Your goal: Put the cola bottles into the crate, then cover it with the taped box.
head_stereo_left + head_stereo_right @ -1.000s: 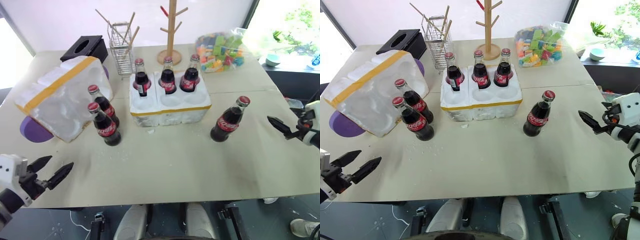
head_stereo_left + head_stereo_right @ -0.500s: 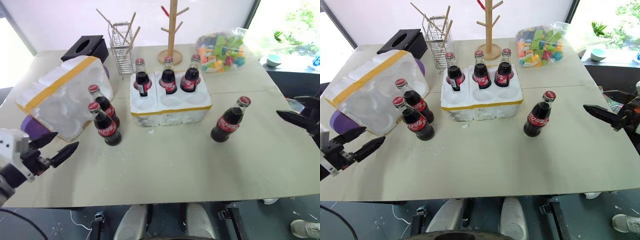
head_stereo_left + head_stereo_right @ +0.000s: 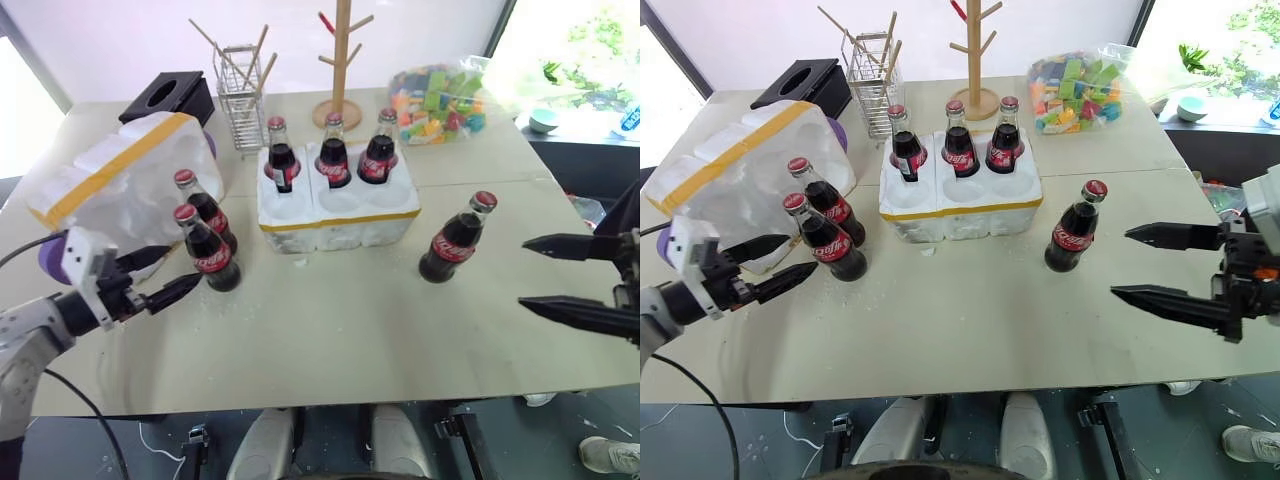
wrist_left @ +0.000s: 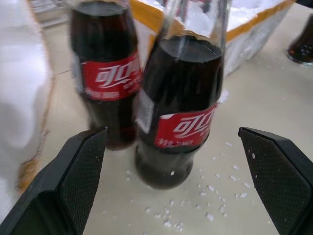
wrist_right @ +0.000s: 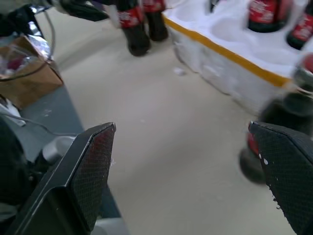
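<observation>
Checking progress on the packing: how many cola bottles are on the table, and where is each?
6. Three stand in the crate's back wells, two beside the taped box, one alone right of the crate. None appears hidden.

Six cola bottles point(image 3: 455, 237) (three slotted in), one crate point(image 3: 338, 215), one taped box point(image 3: 110, 190).

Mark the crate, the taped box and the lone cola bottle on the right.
crate point(image 3: 340, 232), left eye view, on its front wall.
taped box point(image 3: 120, 200), left eye view, on its lumpy white side.
lone cola bottle point(image 3: 1072, 236), right eye view, on its red label.
</observation>
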You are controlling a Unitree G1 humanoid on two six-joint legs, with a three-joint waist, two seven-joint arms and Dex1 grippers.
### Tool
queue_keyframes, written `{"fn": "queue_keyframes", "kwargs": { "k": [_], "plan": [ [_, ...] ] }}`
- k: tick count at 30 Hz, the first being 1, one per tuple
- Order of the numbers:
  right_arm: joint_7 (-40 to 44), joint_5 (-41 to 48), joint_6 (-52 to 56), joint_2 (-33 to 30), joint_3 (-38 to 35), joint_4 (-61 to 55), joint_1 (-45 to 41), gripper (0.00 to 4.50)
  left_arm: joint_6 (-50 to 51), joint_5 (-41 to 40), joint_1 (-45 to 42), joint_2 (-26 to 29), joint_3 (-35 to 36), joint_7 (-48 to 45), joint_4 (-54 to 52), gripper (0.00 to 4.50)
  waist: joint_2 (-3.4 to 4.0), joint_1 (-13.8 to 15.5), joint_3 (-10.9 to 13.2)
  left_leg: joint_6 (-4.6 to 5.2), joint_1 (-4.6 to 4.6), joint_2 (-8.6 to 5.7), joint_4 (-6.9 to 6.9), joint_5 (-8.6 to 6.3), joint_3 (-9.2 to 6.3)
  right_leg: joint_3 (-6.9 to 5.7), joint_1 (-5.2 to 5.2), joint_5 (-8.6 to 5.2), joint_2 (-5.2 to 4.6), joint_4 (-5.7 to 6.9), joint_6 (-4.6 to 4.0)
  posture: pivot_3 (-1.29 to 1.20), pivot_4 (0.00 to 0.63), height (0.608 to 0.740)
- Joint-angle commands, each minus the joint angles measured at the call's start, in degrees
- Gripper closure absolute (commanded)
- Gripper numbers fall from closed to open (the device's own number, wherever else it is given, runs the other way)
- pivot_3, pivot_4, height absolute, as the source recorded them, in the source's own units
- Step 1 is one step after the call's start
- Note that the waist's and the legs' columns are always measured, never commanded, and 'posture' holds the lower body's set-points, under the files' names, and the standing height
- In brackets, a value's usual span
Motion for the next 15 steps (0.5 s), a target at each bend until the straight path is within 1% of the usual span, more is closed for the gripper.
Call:
{"fn": "queue_keyframes", "kwargs": {
  "k": [1, 3, 6, 10, 13, 15],
  "plan": [
    [-4.05, 5.43, 0.66, 0.75, -1.53, -3.02, -0.98, 0.00, -2.38, 1.71, -2.61, -0.97, -2.29, -0.21, 1.28, 0.03, -0.01, 0.03, 0.00, 0.00, -0.01, 0.00, 0.00, 0.00, 0.00, 0.00, 0.00, 0.01, 0.00, -0.01, 0.01, 0.00, 0.150, 0.740],
    [-6.02, 7.48, 0.75, 0.93, -1.19, -3.32, -1.15, 0.00, -2.85, 2.42, -3.88, -1.70, -3.92, -0.32, 2.15, 0.03, -0.02, 0.06, 0.01, 0.00, -0.01, 0.00, -0.01, 0.00, 0.00, 0.00, 0.00, 0.03, 0.00, -0.02, 0.00, 0.00, 0.150, 0.740],
    [-7.12, 7.86, -0.05, 0.98, -1.12, -3.54, -0.34, 0.00, -4.34, 4.16, -5.80, -3.02, -6.15, -0.33, 4.38, 0.03, -0.03, 0.11, 0.01, 0.01, -0.01, 0.00, -0.01, 0.01, 0.00, 0.00, 0.00, 0.04, 0.00, -0.02, 0.01, 0.00, 0.150, 0.740],
    [-8.38, 8.56, -0.89, 0.91, -0.77, -3.27, -0.40, 0.00, -5.99, 5.21, -7.26, -4.73, -7.29, -0.02, 5.81, 0.03, -0.04, 0.05, 0.01, 0.01, -0.01, 0.00, 0.00, 0.01, 0.00, 0.00, -0.01, 0.07, 0.04, -0.02, 0.02, 0.00, 0.150, 0.740],
    [-9.35, 9.20, -1.44, 0.88, -0.08, -3.20, -0.64, 0.00, -6.55, 5.42, -6.79, -4.96, -7.16, -0.08, 5.14, 0.77, -0.04, 0.03, 0.01, 0.01, 0.00, 0.01, 0.02, 0.01, 0.02, 0.01, -0.01, 0.10, 0.04, -0.02, 0.03, 0.00, 0.150, 0.740],
    [-9.86, 9.19, -1.97, 0.89, 0.59, -3.17, -0.63, 0.00, -5.90, 4.70, -6.37, -4.61, -6.56, 0.00, 3.83, 1.68, -0.04, 0.08, 0.01, 0.01, 0.00, 0.02, 0.02, 0.01, 0.02, 0.01, 0.00, 0.10, 0.04, -0.03, 0.04, 0.00, 0.150, 0.740]
  ]
}}
